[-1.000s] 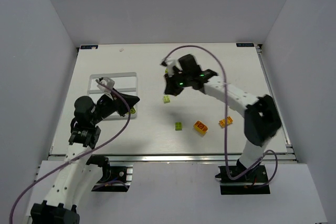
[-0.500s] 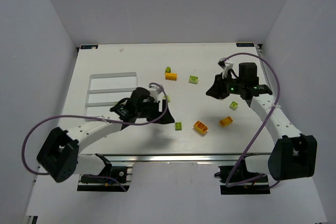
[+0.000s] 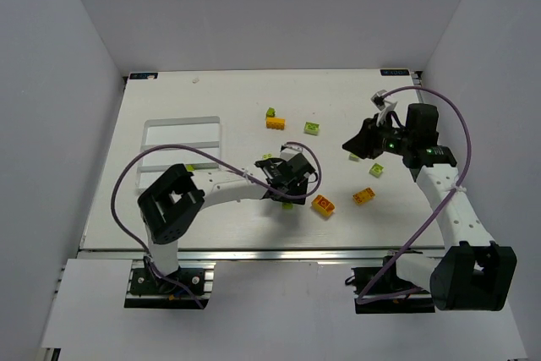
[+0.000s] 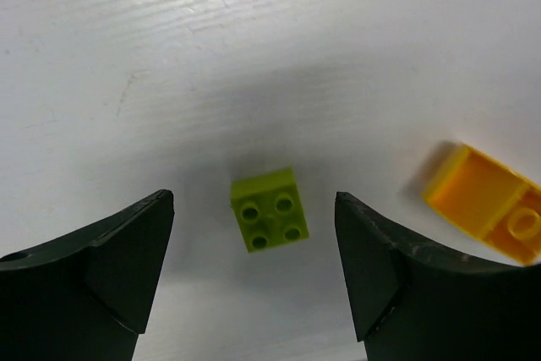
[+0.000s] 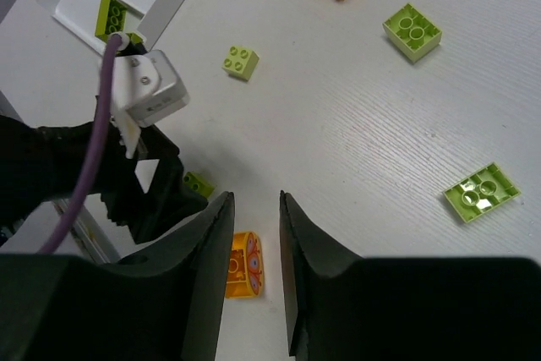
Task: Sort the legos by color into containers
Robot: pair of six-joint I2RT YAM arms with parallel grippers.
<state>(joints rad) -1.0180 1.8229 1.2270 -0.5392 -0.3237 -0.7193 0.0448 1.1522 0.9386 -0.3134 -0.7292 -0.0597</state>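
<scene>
Lime-green brick, two studs by two, lies flat on the table, studs up, directly between the fingers of my left pincer. Its jaws stand wide apart, one on each side, touching nothing. Being square in plan, the brick has no long axis; its sides sit slightly askew to the closing line. An orange-yellow brick lies just beside it to the right, outside the jaw on that side. I judge it unlikely to be nudged on closing. My left arm is clearly the nearer to this piece.

Farther and to the right, my right pincer hangs over the table, its jaws a narrow gap apart with nothing between them. The white tray lies far to the left, well apart from the brick.

The left wrist view gives the alignment of brick and fingers but no tray. The top view gives the route to the tray but hides the brick's turn. The right wrist view shows a green piece lying in one compartment.
</scene>
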